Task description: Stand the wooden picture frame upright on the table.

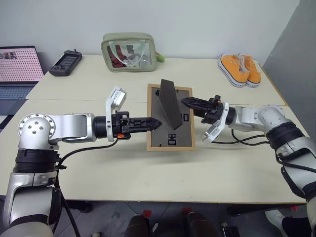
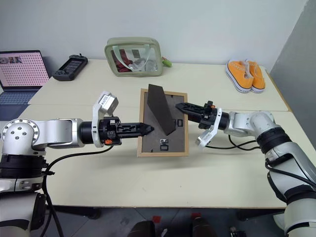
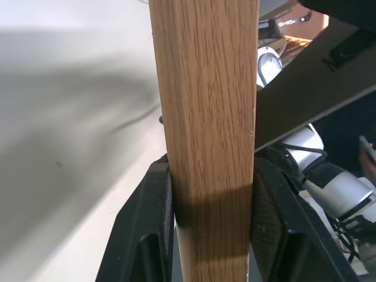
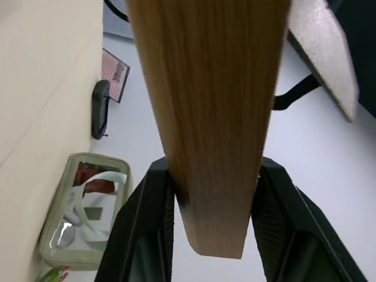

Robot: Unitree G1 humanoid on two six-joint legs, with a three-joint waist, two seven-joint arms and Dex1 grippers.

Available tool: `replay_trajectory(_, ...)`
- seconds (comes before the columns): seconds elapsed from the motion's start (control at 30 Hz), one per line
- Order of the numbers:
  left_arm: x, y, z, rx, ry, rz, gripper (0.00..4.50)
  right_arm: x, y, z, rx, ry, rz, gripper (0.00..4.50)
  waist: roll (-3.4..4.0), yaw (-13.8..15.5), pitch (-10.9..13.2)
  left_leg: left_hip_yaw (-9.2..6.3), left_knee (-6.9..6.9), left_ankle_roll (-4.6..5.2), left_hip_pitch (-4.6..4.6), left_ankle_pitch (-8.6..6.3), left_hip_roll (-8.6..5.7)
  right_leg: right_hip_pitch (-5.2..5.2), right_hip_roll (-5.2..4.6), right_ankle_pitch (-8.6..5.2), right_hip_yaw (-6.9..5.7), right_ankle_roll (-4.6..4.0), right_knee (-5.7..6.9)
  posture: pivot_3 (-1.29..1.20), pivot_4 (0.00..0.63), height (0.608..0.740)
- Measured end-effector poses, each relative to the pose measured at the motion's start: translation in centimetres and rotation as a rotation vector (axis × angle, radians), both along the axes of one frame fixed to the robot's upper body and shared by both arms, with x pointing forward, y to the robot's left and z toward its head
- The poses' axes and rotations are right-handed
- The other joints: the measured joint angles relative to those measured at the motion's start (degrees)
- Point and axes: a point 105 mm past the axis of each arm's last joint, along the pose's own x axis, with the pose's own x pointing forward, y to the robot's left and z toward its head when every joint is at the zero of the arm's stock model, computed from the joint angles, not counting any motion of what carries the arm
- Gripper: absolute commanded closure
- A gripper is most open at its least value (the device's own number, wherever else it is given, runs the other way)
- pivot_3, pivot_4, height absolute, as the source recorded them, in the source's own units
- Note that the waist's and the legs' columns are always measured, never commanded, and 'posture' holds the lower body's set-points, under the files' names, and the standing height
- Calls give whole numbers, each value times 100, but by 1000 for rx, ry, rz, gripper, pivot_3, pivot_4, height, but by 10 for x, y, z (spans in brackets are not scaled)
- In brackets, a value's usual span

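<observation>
The wooden picture frame hangs over the middle of the table, its dark back panel facing me and its stand folded out. My left gripper is shut on the frame's left edge. In the left wrist view the fingers press both sides of the wood strip. On the opposite edge, near the top, my right gripper is shut on the frame. Its fingers flank the wood closely. The picture side is hidden.
A green clear-windowed pouch stands at the table's far edge. Orange shoes lie at the back right. A laptop and a black controller sit at the back left. A seam runs across the tabletop.
</observation>
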Motion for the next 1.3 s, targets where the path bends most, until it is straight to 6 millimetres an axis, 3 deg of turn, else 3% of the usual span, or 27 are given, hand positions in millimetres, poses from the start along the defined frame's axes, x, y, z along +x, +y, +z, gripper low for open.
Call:
replay_trajectory(0.33, 1, -1, 1, -10, 0, 6, 3188, 1, 0, 1, 8, -7, -11, 3197, 0, 0, 0, -10, 1, 1, 0, 1, -2, 8, 0, 0, -7, 0, -1, 0, 150, 740)
replay_trajectory(0.4, 1, -1, 1, -11, 0, 7, 2503, 2, 0, 1, 9, -6, -11, 3200, 0, 0, 0, -10, 1, 1, 0, 1, -2, 8, 0, 0, -7, 0, -1, 0, 150, 740)
replay_trajectory(0.63, 1, -2, 3, 0, -25, 13, 1220, 3, 1, -2, -14, 12, -25, 3200, 0, -1, 0, -13, 1, 1, 1, 1, -3, 11, -1, 0, -10, 0, -2, 0, 150, 740)
replay_trajectory(0.8, -4, -1, 3, 52, -86, 30, 1220, 2, 3, -4, -19, 26, -17, 3200, 0, -4, 0, -14, 1, 1, 1, 1, -2, 12, -2, 0, -11, 0, -2, 0, 150, 740)
replay_trajectory(0.87, -7, 4, 7, 90, -188, 61, 1220, 2, 3, -4, -19, 34, -12, 3200, 0, -5, 0, -14, 1, 0, 1, 2, -2, 12, -2, 0, -12, 0, -2, 0, 150, 740)
replay_trajectory(0.97, -6, 18, 25, 127, -375, 148, 1220, 4, 2, -3, -15, 45, -19, 3200, 0, -4, 0, -14, 0, 1, 1, 2, -1, 13, -2, 0, -15, 0, -3, 0, 150, 740)
replay_trajectory(1.1, -28, 44, 50, 169, -654, 264, 1220, 10, 0, -17, -61, 126, -54, 3200, -1, -41, -1, -9, -6, 2, 5, 2, 1, 13, -5, -1, -12, -1, -6, 0, 150, 740)
replay_trajectory(1.17, -40, 54, 46, 196, -690, 291, 1220, 14, -2, -25, -58, 185, -74, 3200, -1, -64, -1, -9, -6, 6, 8, -1, 1, 17, -6, -2, -13, -4, -4, 0, 150, 740)
replay_trajectory(1.3, -61, 61, 20, 321, -689, 290, 1220, 24, 0, -34, 11, 350, -127, 3200, -8, -96, -2, -17, -4, 19, 9, -8, 0, 30, -11, -2, -26, -4, -6, 0, 150, 740)
